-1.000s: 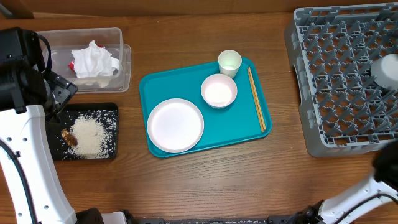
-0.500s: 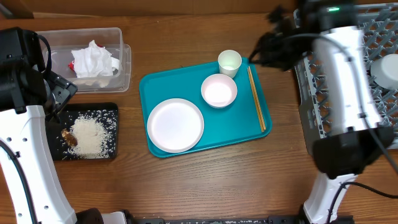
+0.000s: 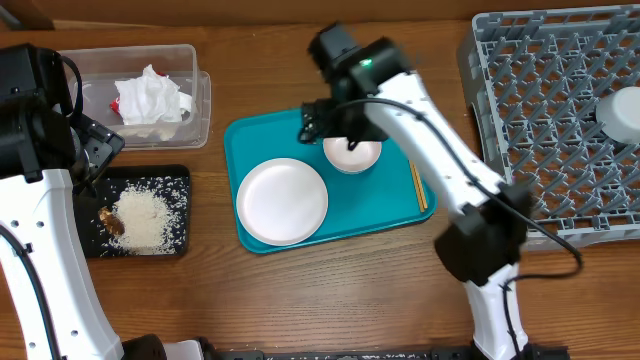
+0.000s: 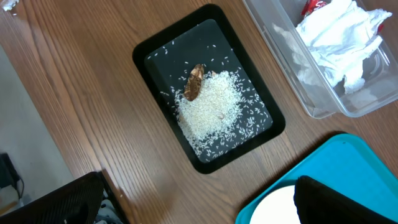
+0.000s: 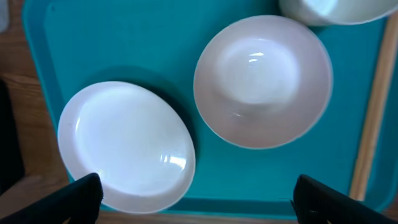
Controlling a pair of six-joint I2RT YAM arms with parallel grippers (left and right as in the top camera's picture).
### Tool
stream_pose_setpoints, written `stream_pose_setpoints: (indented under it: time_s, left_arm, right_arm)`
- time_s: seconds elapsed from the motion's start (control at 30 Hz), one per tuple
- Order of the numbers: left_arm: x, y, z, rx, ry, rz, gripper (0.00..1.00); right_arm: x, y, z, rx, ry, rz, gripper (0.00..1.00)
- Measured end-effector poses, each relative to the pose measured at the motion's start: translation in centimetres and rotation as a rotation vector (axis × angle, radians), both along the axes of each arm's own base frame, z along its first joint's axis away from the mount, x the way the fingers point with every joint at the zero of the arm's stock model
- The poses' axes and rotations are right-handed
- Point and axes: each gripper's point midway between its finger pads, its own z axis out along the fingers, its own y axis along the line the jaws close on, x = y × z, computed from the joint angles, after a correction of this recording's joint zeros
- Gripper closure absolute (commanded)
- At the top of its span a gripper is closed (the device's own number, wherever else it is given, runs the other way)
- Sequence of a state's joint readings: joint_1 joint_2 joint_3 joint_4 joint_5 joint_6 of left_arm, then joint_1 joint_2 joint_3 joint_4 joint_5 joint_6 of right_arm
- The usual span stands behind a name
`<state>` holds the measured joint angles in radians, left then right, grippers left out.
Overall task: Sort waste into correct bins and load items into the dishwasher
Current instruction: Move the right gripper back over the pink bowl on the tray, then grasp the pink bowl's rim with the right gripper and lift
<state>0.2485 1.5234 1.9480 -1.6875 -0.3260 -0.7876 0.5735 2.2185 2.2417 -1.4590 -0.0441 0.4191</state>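
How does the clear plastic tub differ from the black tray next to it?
The clear tub is see-through with tall walls; the black tray is opaque and shallow. The clear tub holds crumpled white tissues; the black tray holds loose rice and a brown food scrap. Both are rectangular with rounded corners and sit on the wooden table, left of the teal tray.

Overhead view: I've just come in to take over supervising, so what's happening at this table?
A meal is being cleared up. The right pincer hangs open above the plate and bowl on the teal tray, holding nothing; the chopsticks lie there too. The left pincer, open and empty, hovers by the black tray of rice. The clear tub holds tissues, and one white dish is in the grey rack.
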Motion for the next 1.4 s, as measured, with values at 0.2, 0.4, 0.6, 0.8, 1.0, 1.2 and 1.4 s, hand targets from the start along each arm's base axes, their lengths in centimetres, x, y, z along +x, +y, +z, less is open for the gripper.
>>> stream_pose_setpoints:
  time_s: [0.2, 0.4, 0.6, 0.8, 1.0, 1.2, 1.4]
  left_arm:
    - [0.0, 0.0, 0.0, 0.0, 0.0, 0.0, 0.0]
    - [0.0, 0.0, 0.0, 0.0, 0.0, 0.0, 0.0]
    - [0.0, 0.0, 0.0, 0.0, 0.0, 0.0, 0.0]
    - [0.0, 0.0, 0.0, 0.0, 0.0, 0.0, 0.0]
    - [0.0, 0.0, 0.0, 0.0, 0.0, 0.0, 0.0]
    - [0.0, 0.0, 0.0, 0.0, 0.0, 0.0, 0.0]
    - [0.0, 0.0, 0.0, 0.0, 0.0, 0.0, 0.0]
  right_arm:
    - [1.7, 1.0, -5.3, -0.023, 0.042, -0.078, 0.61]
    - [2.8, 1.5, -6.4, -0.012, 0.023, -0.159, 0.59]
    - [3.7, 1.9, -7.4, -0.022, -0.008, -0.191, 0.56]
    - [3.6, 2.0, -10.2, -0.08, 0.008, -0.204, 0.55]
    - [3.5, 1.9, -11.5, -0.102, 0.019, -0.212, 0.83]
    - [3.1, 1.1, -11.3, -0.137, 0.028, -0.218, 0.96]
    - [1.6, 0.1, -9.7, -0.184, 0.083, -0.215, 0.96]
